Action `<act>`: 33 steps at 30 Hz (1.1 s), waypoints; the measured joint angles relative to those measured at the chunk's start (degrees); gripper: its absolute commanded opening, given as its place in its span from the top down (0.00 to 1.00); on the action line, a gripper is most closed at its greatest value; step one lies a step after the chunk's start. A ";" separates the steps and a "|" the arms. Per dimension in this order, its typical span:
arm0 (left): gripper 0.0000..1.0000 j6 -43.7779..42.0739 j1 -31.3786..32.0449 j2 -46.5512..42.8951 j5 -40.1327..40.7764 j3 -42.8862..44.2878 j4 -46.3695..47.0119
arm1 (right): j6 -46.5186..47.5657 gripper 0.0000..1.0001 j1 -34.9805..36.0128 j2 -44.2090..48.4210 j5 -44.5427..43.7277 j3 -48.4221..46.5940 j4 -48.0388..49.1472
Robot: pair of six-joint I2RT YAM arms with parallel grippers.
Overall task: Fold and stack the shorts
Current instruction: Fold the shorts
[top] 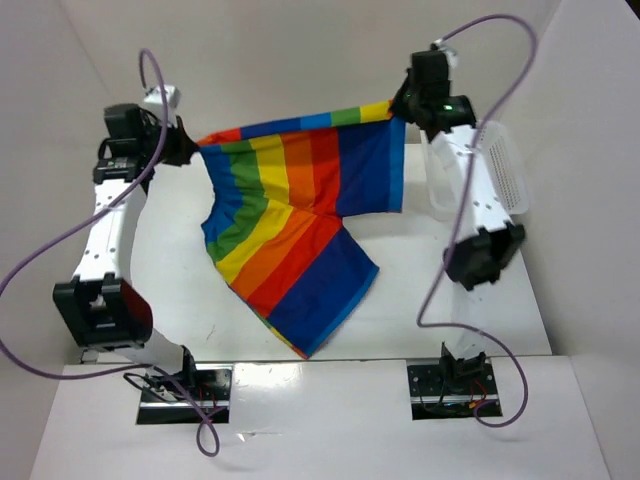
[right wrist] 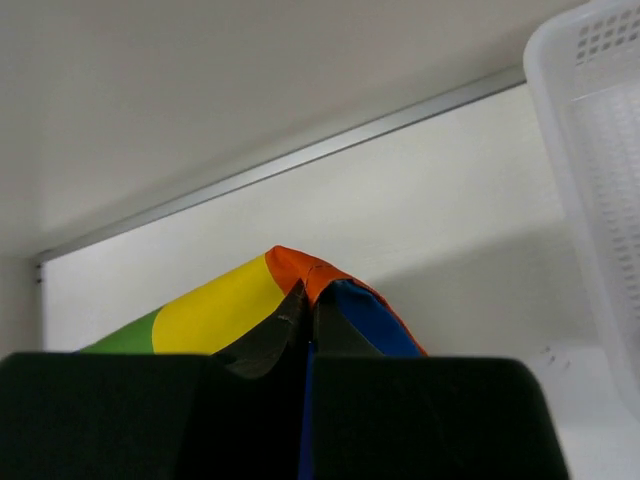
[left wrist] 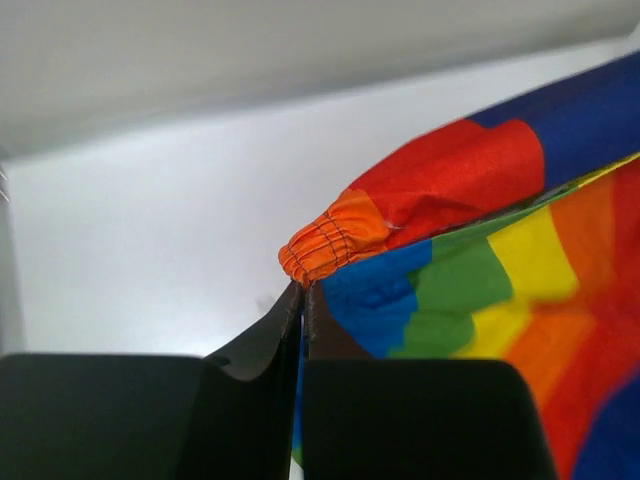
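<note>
The shorts [top: 300,215] hang spread above the table [top: 400,300], with the lower leg resting on it. The left gripper [top: 190,148] pinches a waistband corner and the right gripper [top: 400,108] a leg-hem corner, jaws closed on cloth, probably to pull it flat for folding. A basket [top: 495,170] stands beside the right arm.

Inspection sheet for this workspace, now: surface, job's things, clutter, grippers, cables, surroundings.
Surface: white table, partly covered by cloth.
Job's things: rainbow-striped shorts, outer side edge stretched between both grippers, lower leg draped onto the table; not yet folded.
Clutter: white perforated basket at the table's right side.
Grippers: left gripper shut on the gathered waistband corner; right gripper shut on the leg-hem corner of the same side.
Cables: purple cables loop loosely off both arms, not touching the shorts.
Surroundings: plain white walls; nothing else seen.
</note>
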State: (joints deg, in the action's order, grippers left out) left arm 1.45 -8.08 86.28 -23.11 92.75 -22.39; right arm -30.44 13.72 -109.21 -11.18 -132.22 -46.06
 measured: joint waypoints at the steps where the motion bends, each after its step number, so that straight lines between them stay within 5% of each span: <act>1: 1.00 0.00 -0.02 1.46 0.39 -2.23 0.87 | 0.11 1.00 0.28 -4.17 -0.70 -2.36 -0.39; 6: 1.00 -0.02 -0.46 8.48 0.68 -5.86 3.72 | 0.72 1.00 2.21 -22.01 -3.39 -17.18 -4.61; 18: 1.00 0.00 -4.70 15.54 -5.29 -1.66 5.73 | 0.96 1.00 12.02 -20.41 -4.52 -20.31 -10.16; 25: 1.00 0.00 -7.80 14.14 -9.09 -7.37 5.25 | 0.94 1.00 22.23 -11.89 -7.26 1.01 -11.54; 33: 1.00 0.00 -9.44 8.46 -10.27 -15.56 2.78 | -1.73 1.00 21.14 16.70 -0.57 40.26 -5.53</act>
State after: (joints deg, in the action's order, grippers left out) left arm 1.45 -17.52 94.74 -33.39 77.19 -19.62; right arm -32.16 34.85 -92.51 -11.75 -91.96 -51.59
